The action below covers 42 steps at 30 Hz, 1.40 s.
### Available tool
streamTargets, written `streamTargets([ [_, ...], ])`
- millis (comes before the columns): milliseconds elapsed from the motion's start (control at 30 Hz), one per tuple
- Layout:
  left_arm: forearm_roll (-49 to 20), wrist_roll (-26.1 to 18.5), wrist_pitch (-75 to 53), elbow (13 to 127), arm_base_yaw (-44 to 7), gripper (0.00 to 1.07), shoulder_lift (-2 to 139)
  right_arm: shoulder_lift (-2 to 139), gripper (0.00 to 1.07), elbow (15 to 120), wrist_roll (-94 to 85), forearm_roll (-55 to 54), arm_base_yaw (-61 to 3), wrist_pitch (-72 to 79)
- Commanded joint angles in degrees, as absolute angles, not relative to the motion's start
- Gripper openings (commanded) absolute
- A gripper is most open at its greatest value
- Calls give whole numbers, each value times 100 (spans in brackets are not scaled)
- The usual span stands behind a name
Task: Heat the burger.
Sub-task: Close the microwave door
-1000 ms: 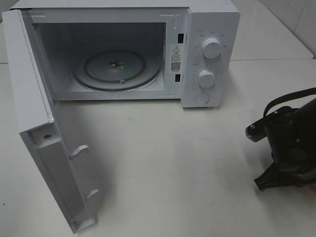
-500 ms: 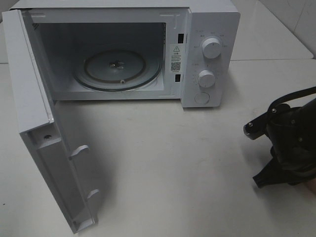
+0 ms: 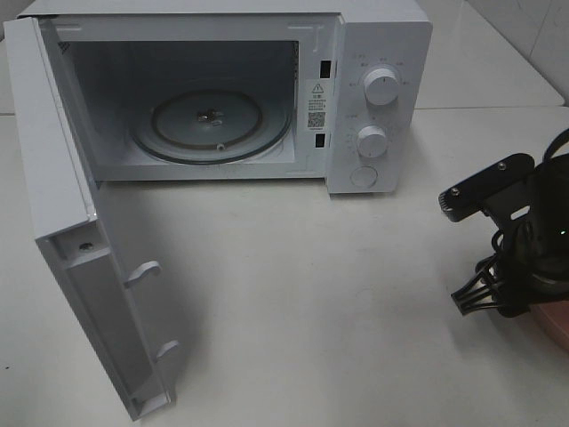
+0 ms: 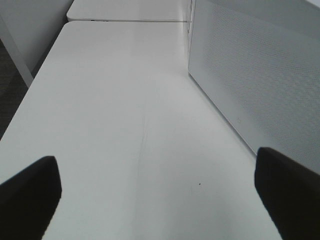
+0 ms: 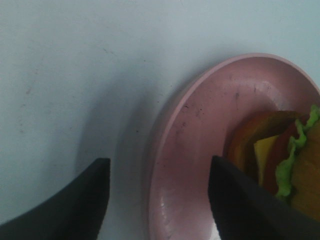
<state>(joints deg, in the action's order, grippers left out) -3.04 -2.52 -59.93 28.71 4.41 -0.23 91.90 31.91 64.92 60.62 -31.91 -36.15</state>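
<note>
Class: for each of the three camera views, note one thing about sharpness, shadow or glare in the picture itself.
Exterior high: soft even light, the open microwave door casts a faint shadow on the table. Left wrist: table sharp, dark jaws blurred at the corners. Right wrist: close and soft, pink plate and burger slightly out of focus, dim shadow beside the plate.

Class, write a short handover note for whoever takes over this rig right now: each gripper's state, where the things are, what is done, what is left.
Left gripper: jaws open, empty, beside the microwave's outer wall.
Right gripper: jaws open, astride the pink plate's rim, not closed on it.
Burger: on the plate, on the table right of the microwave.
Done: microwave door open, glass turntable bare.
Left: grip the plate, put the burger inside, shut the door, start the heating.
</note>
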Motion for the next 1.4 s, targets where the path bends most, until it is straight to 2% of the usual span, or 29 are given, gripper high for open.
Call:
streamTargets([
  [33,-321,-252,-5953,2853,407,100,-143,8726,58,3220,5672,5409,-3157,-3507],
  [433,-321,-252,-5953,2853,407,100,-143,7431,58,3220,3867,3581,-3157,-3512],
  [533,-321,-252,-5953,2853,407,100,-143,7305,58,3220,3678,3432,-3157,-3512],
  [633,-321,-252,-5953,2853,407,100,-143,6944,58,3220,3094,2934,-3157,-3518],
  [700,-321,-252,-5953,2853,407,100,-143,6457,58,3220,2212,2120,-3157,-3587],
  [800,-321,-252,-5953,2853,407,100,-143,6366,58,3220,2057,1948,-3157,-3627],
  [1067,-321,-252,-5953,2853,407,100,-143,5380,58,3220,796,653,-3157,-4360],
  [1400,-321,-252,-5953,2853,407,100,-143,4423,58,3220,630,390,-3157,-4945],
])
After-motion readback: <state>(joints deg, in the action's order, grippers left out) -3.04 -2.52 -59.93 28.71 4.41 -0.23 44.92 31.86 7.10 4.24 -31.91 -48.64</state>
